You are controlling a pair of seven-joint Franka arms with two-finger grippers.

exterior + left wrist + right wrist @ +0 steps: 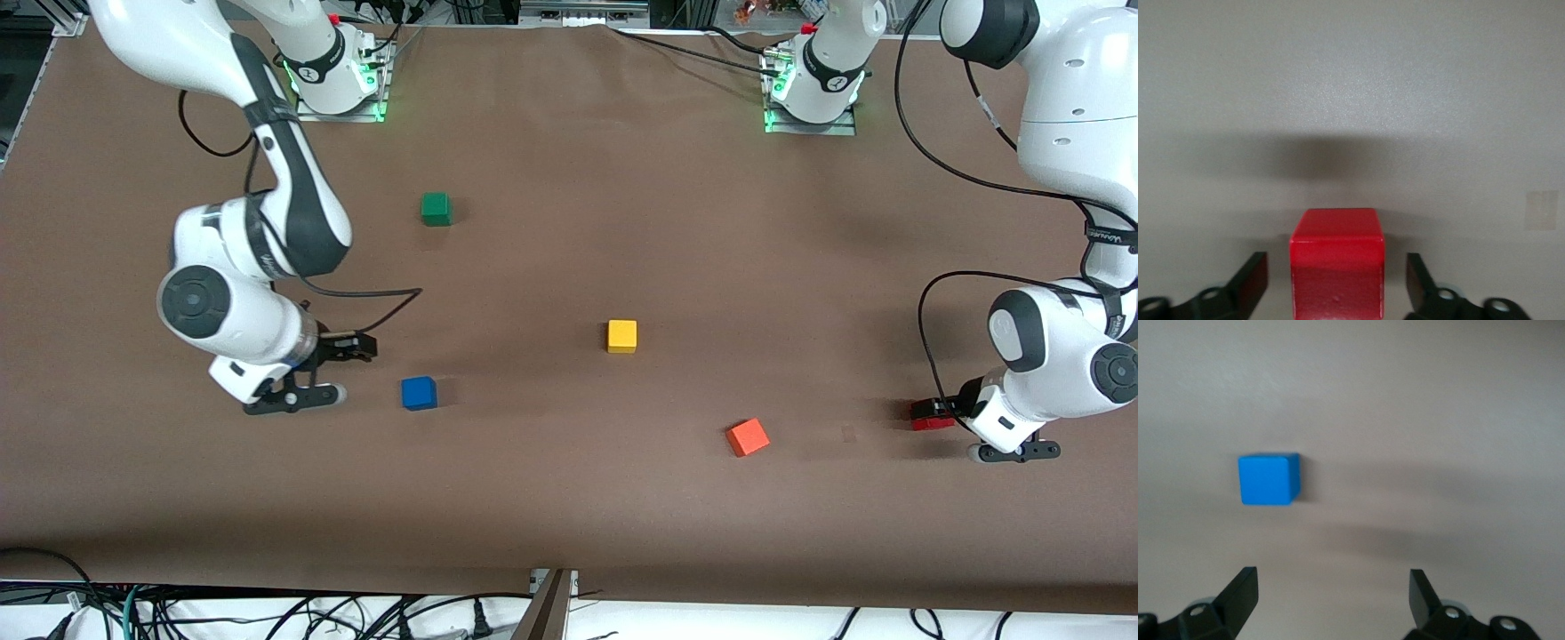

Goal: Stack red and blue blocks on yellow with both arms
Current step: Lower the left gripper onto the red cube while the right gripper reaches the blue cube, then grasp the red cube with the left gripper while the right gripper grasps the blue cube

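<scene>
The deep red cube [932, 421] lies on the table at the left arm's end. My left gripper [935, 409] is low around it and open. In the left wrist view the red cube [1337, 267] sits between the fingers [1251, 280] with a gap on each side. The bright blue cube [419, 392] lies toward the right arm's end. My right gripper [358, 347] is open and empty beside it, apart from it. In the right wrist view the blue cube [1269, 479] lies ahead of the open gripper [1331, 590], off to one side. The yellow cube [621, 336] stands alone mid-table.
An orange-red cube [748, 436] lies between the yellow and red cubes, nearer to the front camera. A green cube [436, 208] lies farther from the camera, toward the right arm's base. The brown table cover [569, 498] is bare elsewhere.
</scene>
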